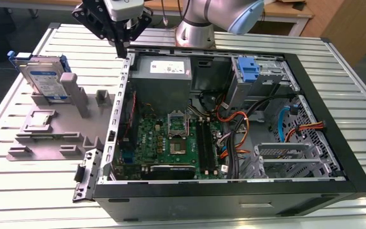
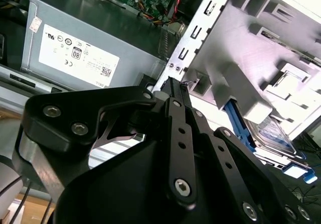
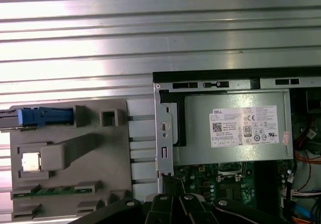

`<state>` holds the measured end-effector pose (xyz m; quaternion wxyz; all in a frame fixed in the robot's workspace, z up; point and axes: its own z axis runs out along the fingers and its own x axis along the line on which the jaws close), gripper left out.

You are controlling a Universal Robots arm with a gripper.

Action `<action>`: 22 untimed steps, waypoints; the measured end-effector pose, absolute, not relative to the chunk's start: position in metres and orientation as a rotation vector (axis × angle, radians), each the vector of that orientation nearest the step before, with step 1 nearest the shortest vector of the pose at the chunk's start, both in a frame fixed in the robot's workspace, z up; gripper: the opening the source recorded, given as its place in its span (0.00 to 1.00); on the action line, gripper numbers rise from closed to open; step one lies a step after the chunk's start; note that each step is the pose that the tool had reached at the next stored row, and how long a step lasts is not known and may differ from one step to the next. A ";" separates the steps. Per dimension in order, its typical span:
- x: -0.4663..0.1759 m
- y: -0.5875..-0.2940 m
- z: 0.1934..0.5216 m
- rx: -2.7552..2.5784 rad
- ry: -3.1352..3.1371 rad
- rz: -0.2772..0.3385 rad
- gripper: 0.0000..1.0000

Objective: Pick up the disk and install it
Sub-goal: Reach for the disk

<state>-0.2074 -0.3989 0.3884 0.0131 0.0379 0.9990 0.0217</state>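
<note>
Second wrist view, nearest: the black jaws are pressed together, pinching nothing, above the computer case (image 2: 200, 25) wall. Farther off, the disk (image 2: 274, 134) sits in a grey holder (image 2: 253, 45). The exterior view adds that it stands upright on the tabletop (image 1: 17, 193), beside the case.

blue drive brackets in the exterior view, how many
1. It is on the disk standing in the grey fixture at the exterior view's left, outside the computer case; the blue piece on the case's drive bay is a latch. More may be hidden.
</note>
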 end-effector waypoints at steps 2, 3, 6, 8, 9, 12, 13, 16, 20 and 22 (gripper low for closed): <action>-0.208 -0.399 0.388 0.118 3.112 0.068 0.10; -0.209 -0.399 0.388 0.118 3.112 0.068 0.10; -0.210 -0.399 0.388 0.118 3.112 0.068 0.10; -0.211 -0.399 0.388 0.118 3.112 0.068 0.10; -0.212 -0.399 0.388 0.118 3.112 0.068 0.10; -0.213 -0.399 0.388 0.118 3.112 0.068 0.10; -0.214 -0.399 0.388 0.118 3.112 0.068 0.10; -0.215 -0.399 0.388 0.118 3.113 0.068 0.10; -0.216 -0.399 0.387 0.118 3.113 0.068 0.10; -0.217 -0.399 0.387 0.118 3.112 0.068 0.10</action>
